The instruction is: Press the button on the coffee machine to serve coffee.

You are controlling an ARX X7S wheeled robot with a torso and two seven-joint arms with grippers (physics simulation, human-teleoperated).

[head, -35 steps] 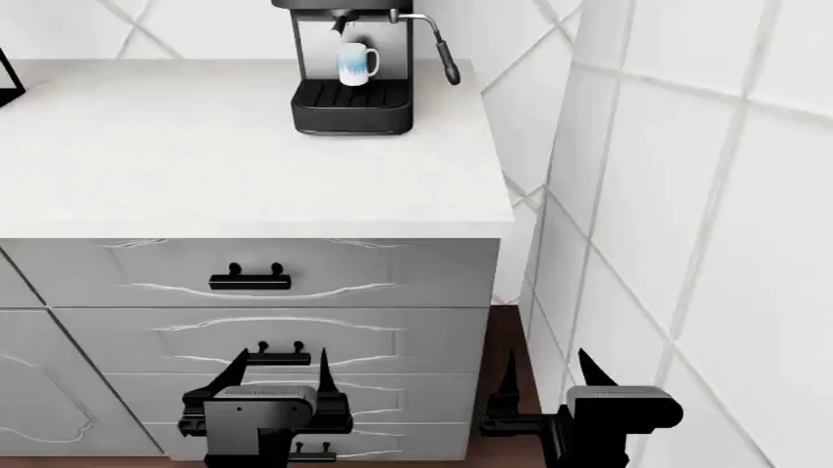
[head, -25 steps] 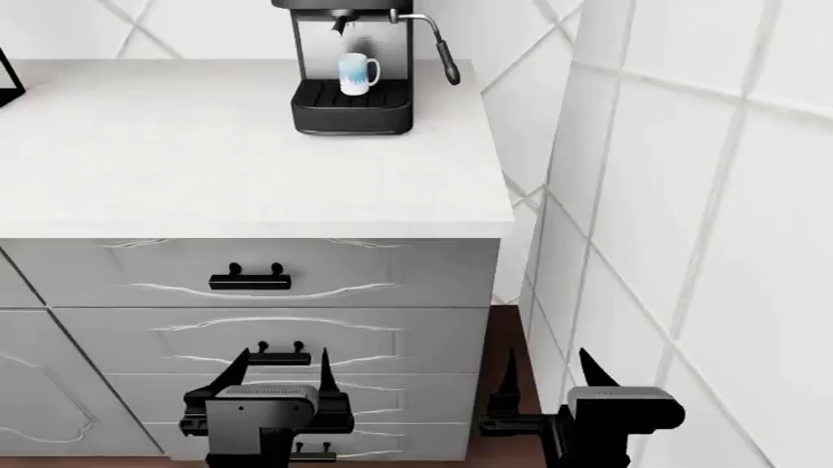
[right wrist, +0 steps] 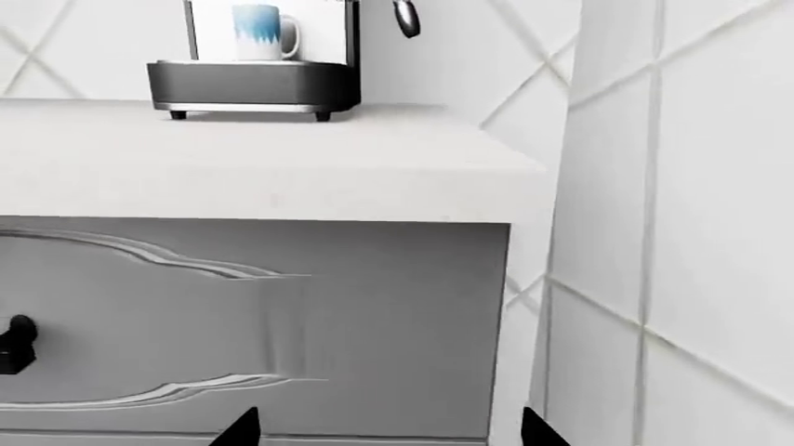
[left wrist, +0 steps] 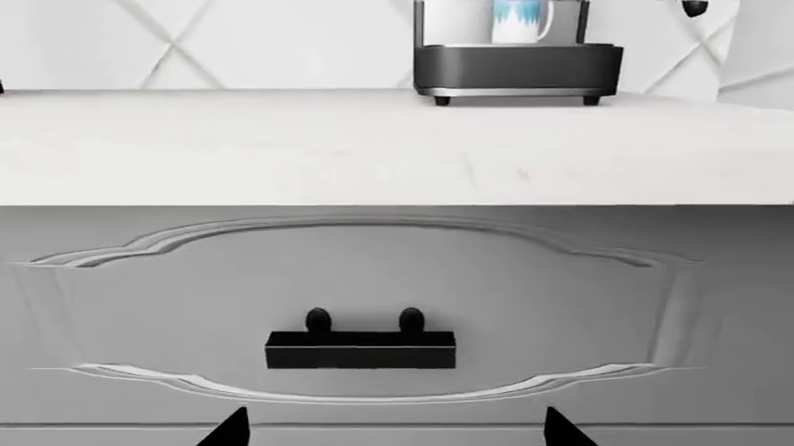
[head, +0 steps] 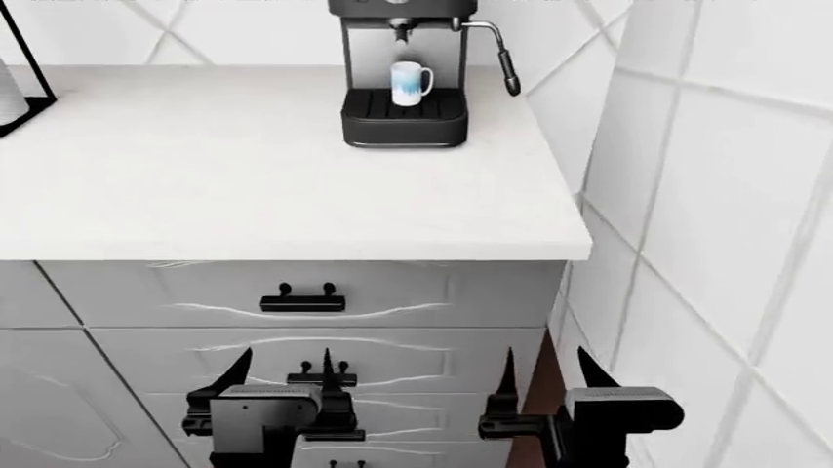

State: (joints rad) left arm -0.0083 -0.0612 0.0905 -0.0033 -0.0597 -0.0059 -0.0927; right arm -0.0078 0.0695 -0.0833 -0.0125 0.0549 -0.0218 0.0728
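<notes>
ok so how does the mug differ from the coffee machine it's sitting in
The mug is white with a blue pattern; the coffee machine is black. The mug is small and rounded with a side handle; the coffee machine is boxy, far larger, rising above the mug. Both stand upright at the back of the countertop.

We see the black coffee machine (head: 404,93) upright at the counter's back edge near its right corner, a thin steam wand (head: 501,60) on its right side.
</notes>
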